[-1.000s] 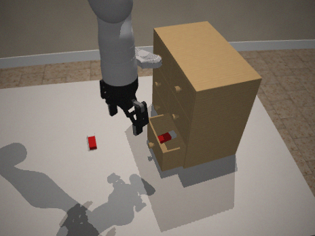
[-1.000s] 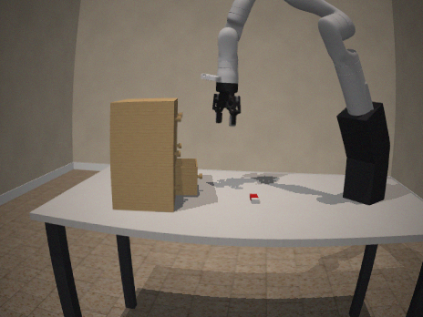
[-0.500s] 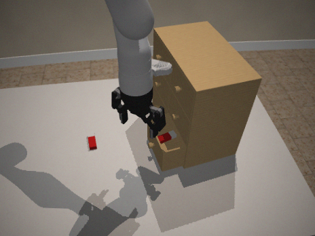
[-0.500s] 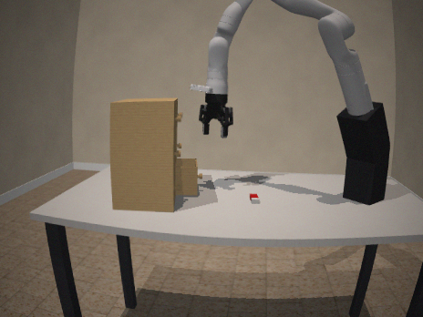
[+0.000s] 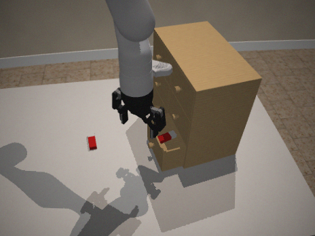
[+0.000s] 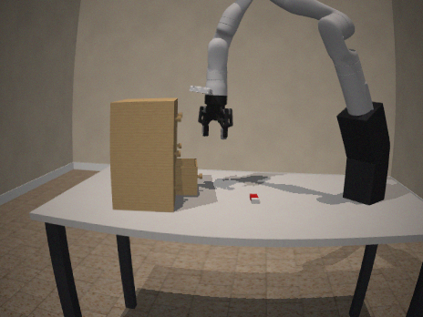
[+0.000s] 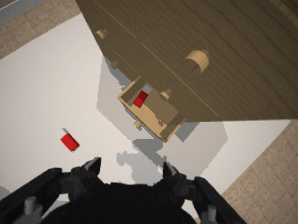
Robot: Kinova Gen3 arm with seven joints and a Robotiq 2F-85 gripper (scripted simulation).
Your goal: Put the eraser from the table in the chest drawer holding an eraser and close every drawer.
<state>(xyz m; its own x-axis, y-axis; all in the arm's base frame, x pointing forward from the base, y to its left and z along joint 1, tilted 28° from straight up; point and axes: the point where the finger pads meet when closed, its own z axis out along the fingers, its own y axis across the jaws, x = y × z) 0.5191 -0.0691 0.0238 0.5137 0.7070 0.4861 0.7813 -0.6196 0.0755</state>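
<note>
Partly hidden: open drawer (image 5: 170, 154) interior behind gripper (image 5: 140, 119), jaws wide, empty; eraser (image 5: 165, 138) visible

A wide-open, empty gripper (image 6: 214, 129) hangs high above the white table (image 6: 292, 228), just in front of the wooden chest (image 5: 217, 88), with open air beneath it down to the tabletop. The chest's front, studded with knobs, walls off the space on one side; the bottom drawer (image 5: 168, 152) juts out from it (its top uncovered, a red eraser (image 5: 165, 137) lying inside), narrowing the passage at table level. A second eraser (image 5: 91, 142) lies well apart from the chest, with bare table all around it. The arm's dark base (image 6: 365, 159) stands at the table's far end.
</note>
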